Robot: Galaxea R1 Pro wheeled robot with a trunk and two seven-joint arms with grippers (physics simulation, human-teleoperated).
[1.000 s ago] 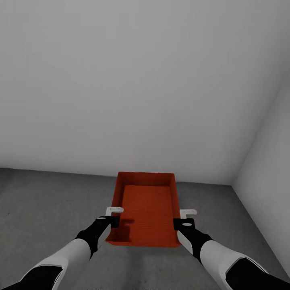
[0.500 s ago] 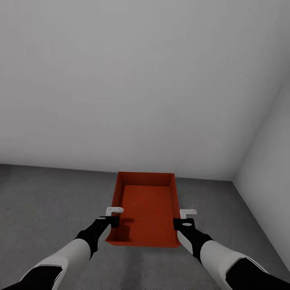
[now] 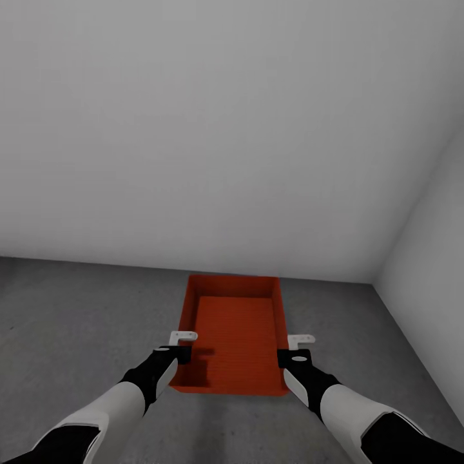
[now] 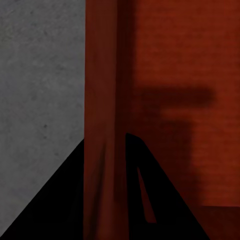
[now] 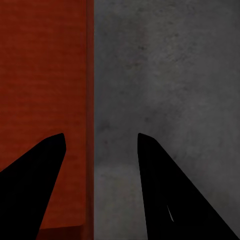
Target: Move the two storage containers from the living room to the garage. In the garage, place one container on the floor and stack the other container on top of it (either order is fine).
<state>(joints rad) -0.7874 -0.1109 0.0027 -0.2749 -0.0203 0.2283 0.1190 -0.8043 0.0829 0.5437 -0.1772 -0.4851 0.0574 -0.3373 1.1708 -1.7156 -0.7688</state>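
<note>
Container (image 3: 235,335): one orange-red, open-top rectangular bin, empty, thin plain walls. Sits in the lower centre of the head view, long axis running away from the camera, level between the two arms. Whether its base touches the ground cannot be told from the head view.

Floor (image 3: 71,309): dark grey mottled concrete, across the lower third of the head view on both sides of the bin.

Walls (image 3: 212,129): plain grey-white, filling the upper two thirds of the head view; a corner line runs down at the right, meeting the concrete at the middle right.

Left gripper (image 3: 182,345): at the bin's left long wall, near its near end, lower left of centre in the head view. In the left wrist view the gripper (image 4: 107,187) has its dark fingers (image 4: 55,200) on either side of the orange wall (image 4: 102,100), closed up against it, so the wall is pinched.

Right gripper (image 3: 298,347): at the bin's right long wall, lower right of centre in the head view. In the right wrist view the gripper (image 5: 97,180) straddles the thin wall (image 5: 90,100), one finger (image 5: 30,180) over the orange inside, the other over grey concrete, with a clear gap on both sides; jaws apart, not pressing the wall.

Arms: white forearms with black wrists, entering from the lower corners of the head view.
</note>
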